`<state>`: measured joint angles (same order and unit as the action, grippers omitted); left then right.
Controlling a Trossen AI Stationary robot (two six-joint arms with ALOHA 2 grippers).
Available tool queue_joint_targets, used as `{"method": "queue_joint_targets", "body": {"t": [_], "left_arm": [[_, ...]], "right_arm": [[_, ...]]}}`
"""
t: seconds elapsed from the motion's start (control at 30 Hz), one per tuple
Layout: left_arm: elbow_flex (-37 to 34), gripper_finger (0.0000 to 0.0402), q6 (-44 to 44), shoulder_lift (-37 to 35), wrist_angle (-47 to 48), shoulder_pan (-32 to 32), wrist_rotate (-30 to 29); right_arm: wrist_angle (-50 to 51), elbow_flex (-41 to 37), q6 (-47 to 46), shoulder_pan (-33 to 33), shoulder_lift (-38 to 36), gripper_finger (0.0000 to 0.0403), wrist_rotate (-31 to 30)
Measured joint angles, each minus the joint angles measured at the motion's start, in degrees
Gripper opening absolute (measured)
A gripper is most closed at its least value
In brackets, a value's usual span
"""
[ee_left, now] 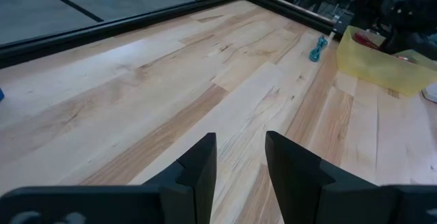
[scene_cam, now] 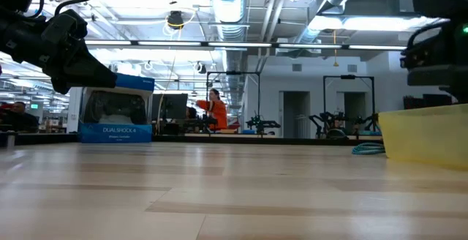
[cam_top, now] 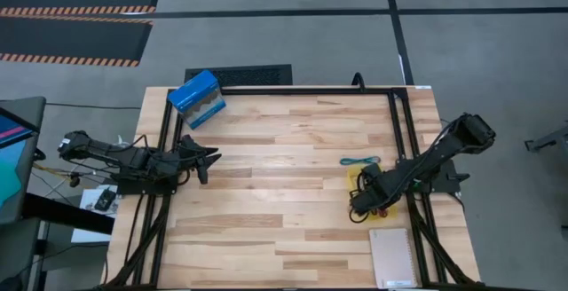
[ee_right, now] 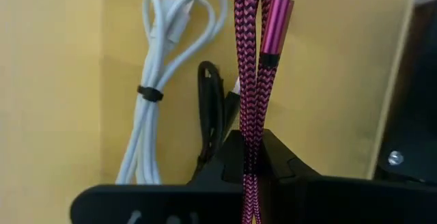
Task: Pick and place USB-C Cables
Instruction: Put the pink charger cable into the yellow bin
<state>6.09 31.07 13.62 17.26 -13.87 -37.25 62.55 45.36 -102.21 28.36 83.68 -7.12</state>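
My right gripper (ee_right: 250,142) reaches down into a shallow yellow tray (ee_right: 61,80) at the table's right side and is shut on the dark red braided cable (ee_right: 247,53). A white cable (ee_right: 160,87) and a black cable (ee_right: 210,108), each bundled into a loop, lie on the tray floor beside it. The teal cable (cam_top: 359,161) rests on the bare wood just beyond the tray's (cam_top: 357,181) far edge and also shows in the low view (scene_cam: 368,148). My left gripper (ee_left: 239,159) is open and hovers over the table's left part (cam_top: 209,160), holding nothing. My right gripper pinches the dark red cable between its two fingers (ee_right: 280,157), both strands of the loop (ee_right: 249,118) running through the gap. The fingers come from above, pointing down into the tray, and lie along the cable. Its magenta plug (ee_right: 276,26) lies ahead of the fingertips. Whether the cable is clear of the tray floor, I cannot tell.
A blue box (cam_top: 196,98) stands at the table's far left corner. A spiral notebook (cam_top: 393,257) lies at the near right corner, close to the tray. A black frame (cam_top: 390,122) runs along the table's edges. Bare wood stretches between the two arms.
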Motion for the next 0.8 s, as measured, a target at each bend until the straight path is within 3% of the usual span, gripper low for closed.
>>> {"method": "queue_joint_targets", "body": {"t": [0.37,0.8], "left_arm": [[0.0,0.0113,0.0,0.0,0.0,0.0,0.0],[0.0,0.0113,0.0,0.0,0.0,0.0,0.0]], "right_arm": [[-8.2,-5.2,-0.5,0.0,-0.2,0.0017,1.1],[-9.5,-6.6,-1.4,-1.2,0.0,0.0042,1.5]]}}
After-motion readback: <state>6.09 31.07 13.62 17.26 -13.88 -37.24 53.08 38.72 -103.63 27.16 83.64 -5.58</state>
